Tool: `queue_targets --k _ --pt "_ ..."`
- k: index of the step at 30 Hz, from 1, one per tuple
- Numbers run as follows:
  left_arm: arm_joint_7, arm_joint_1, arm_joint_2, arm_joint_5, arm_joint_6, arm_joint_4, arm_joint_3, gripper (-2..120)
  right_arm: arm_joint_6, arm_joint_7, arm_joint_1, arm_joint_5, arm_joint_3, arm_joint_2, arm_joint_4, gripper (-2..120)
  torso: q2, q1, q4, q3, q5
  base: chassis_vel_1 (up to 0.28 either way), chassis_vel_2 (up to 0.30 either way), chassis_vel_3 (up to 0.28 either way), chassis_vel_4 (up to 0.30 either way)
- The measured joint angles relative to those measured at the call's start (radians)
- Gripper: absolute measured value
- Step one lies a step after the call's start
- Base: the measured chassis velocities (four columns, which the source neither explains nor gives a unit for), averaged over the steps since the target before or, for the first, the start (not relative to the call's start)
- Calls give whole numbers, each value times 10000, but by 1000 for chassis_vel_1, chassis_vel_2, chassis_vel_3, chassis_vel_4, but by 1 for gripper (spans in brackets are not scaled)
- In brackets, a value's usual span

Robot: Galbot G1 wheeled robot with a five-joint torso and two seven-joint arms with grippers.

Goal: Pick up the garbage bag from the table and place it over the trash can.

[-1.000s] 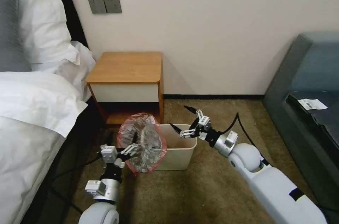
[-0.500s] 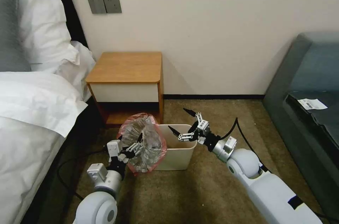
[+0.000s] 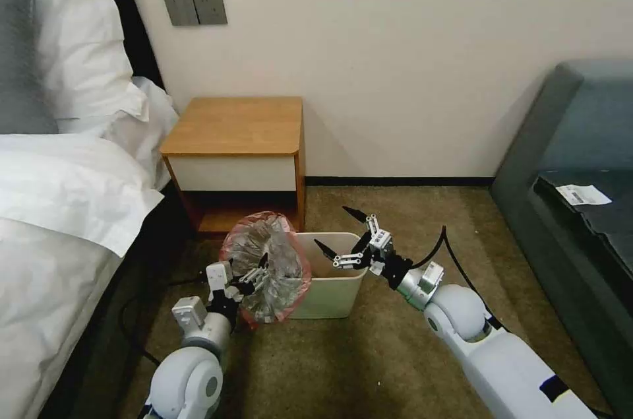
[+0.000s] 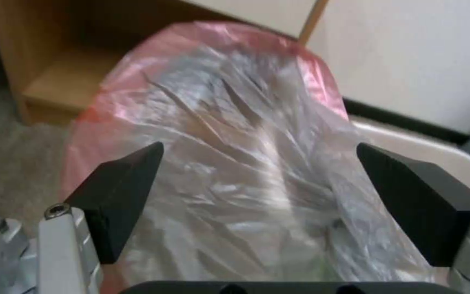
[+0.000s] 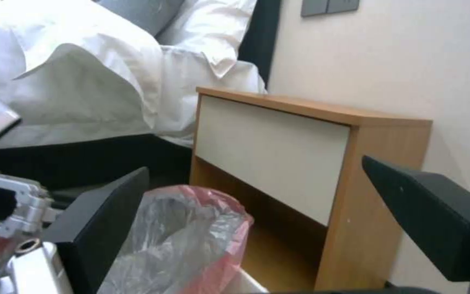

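The garbage bag [image 3: 267,267], crinkly grey-clear plastic with a pink-red edge, stands bunched over the left end of the cream trash can [image 3: 333,290] on the carpet. My left gripper [image 3: 256,274] is at the bag's near side. In the left wrist view the left gripper [image 4: 259,146] is open, with the garbage bag [image 4: 235,122] just beyond its fingers and the trash can rim [image 4: 436,151] behind. My right gripper [image 3: 339,232] hovers open above the can's right half. The right wrist view has the right gripper [image 5: 254,163] open before the garbage bag [image 5: 186,228] and the table [image 5: 273,155]. The table [image 3: 234,125] top is bare.
A bed with white sheets [image 3: 59,208] fills the left side and a dark sofa [image 3: 580,161] the right. A black cable [image 3: 448,241] runs over the carpet behind my right arm. Open carpet [image 3: 343,359] lies in front of the can.
My left arm has moved down and its gripper has turned, its fingers staying at the bag's front. The right gripper shifted slightly left over the can. The bag stayed put.
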Motion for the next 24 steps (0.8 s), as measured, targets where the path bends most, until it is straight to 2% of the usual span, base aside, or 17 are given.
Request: queue_targets --k 2,5,9,12,16,18,21,22,24 --pt "3 -225 -26 -118 324 63 23 93 35 -2 -42 -32 -6 30 15 100 0 0 0 0 1 0 0 0 0" --pt "-44 -388 -38 -135 309 247 89 95 59 -3 -102 -32 1 35 48 100 0 0 -1 0 0 0 0 0 0" --pt "75 -518 -28 276 -104 554 107 99 86 -3 -186 -33 56 24 92 100 0 0 -1 0 0 0 0 0 0" --pt "304 -511 25 701 -807 657 20 99 120 -1 -259 -27 123 -9 96 100 0 0 -1 0 0 0 0 0 0" --pt "189 -469 5 836 -944 552 -61 99 173 0 -319 -25 143 9 43 100 0 0 -1 0 0 0 0 0 0" --pt "16 -469 -5 884 -819 507 -57 98 180 4 -320 -23 137 29 28 100 0 0 -1 0 0 0 0 0 0" --pt "-386 -549 -65 793 299 318 -25 99 182 19 -321 35 84 90 20 100 0 0 0 0 0 0 0 0 0" --pt "-386 -549 -65 793 299 318 -25 99 182 19 -321 35 84 90 20 100 0 0 0 0 0 0 0 0 0" --pt "-423 -655 -109 794 973 299 -23 97 182 21 -340 54 70 119 26 100 0 0 0 0 0 0 0 0 0"
